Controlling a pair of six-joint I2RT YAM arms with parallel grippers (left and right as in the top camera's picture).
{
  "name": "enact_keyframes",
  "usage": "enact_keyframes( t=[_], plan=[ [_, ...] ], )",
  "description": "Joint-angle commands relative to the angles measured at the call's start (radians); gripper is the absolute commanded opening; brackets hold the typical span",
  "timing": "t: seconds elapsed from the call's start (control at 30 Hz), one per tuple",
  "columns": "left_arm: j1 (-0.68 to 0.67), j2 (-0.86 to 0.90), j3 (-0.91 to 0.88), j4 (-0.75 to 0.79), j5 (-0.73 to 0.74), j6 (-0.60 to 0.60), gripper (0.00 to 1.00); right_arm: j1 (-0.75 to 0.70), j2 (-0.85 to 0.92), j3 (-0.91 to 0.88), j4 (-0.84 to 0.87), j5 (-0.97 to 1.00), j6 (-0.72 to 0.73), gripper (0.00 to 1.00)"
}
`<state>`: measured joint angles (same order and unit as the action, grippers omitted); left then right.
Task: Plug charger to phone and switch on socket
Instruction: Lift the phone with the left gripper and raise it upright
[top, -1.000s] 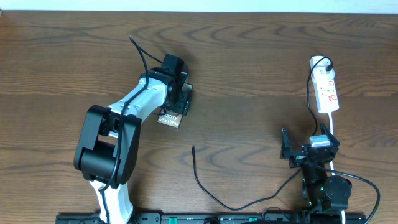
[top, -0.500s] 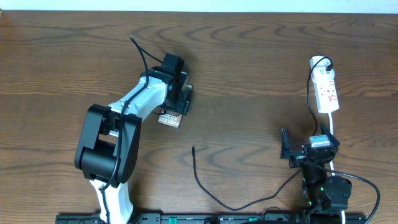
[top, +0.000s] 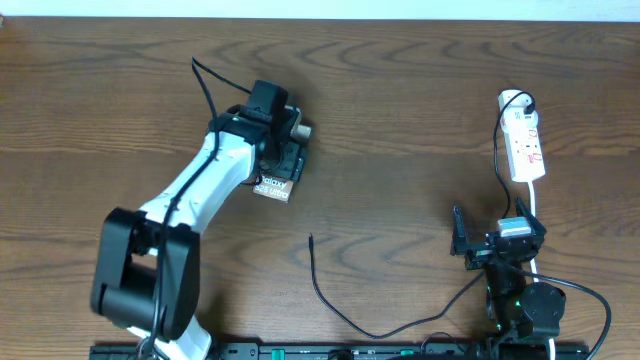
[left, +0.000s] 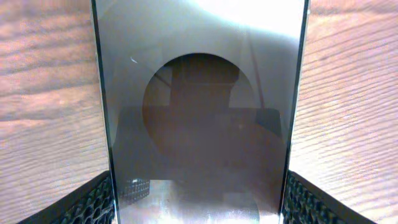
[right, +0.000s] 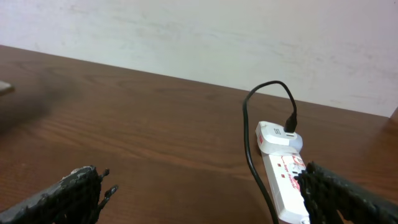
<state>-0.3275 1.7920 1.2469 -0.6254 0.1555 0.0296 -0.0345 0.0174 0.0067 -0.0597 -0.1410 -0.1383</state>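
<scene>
While the left gripper (left: 199, 202) is clamping the phone (top: 272, 187), lifting it off the table, the right gripper (right: 211, 196) is idling open, well right of it.

White left arm (top: 200, 180) with black joints, black right arm (top: 515, 290), black mesh-textured right pincer (right: 202, 180)

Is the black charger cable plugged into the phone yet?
Out: the thin black cable's tip lies bare on the table, apart from the glossy grey phone in the left gripper.
</scene>
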Motion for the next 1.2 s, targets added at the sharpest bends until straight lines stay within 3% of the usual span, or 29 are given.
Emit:
enact_keyframes(
  t=[0.0,0.2,0.37,0.57,0.67,0.83,1.17],
  plan=[
    [0.006,-0.061,0.007,-0.011,0.012,-0.003,0.37,0.005,-0.004,-0.001,-0.004,0.000,0.011,0.99],
    [0.008,-0.086,0.007,-0.031,0.286,-0.039,0.34,0.005,-0.004,-0.001,-0.004,0.000,0.011,0.99],
    [0.008,-0.087,0.007,-0.031,0.419,-0.097,0.30,0.005,-0.004,-0.001,-0.004,0.000,0.011,0.99],
    [0.061,-0.087,0.007,0.041,0.739,-0.182,0.14,0.005,-0.004,-0.001,-0.004,0.000,0.010,0.99],
    [0.106,-0.087,0.007,0.089,0.780,-0.237,0.13,0.005,-0.004,-0.001,-0.004,0.000,0.011,0.99],
    [0.211,-0.087,0.007,0.212,0.932,-0.419,0.09,0.005,-0.004,-0.001,-0.004,0.000,0.011,0.99],
    [0.344,-0.087,0.007,0.385,0.938,-0.980,0.07,0.005,-0.004,-0.001,-0.004,0.000,0.011,0.99]
  ],
)
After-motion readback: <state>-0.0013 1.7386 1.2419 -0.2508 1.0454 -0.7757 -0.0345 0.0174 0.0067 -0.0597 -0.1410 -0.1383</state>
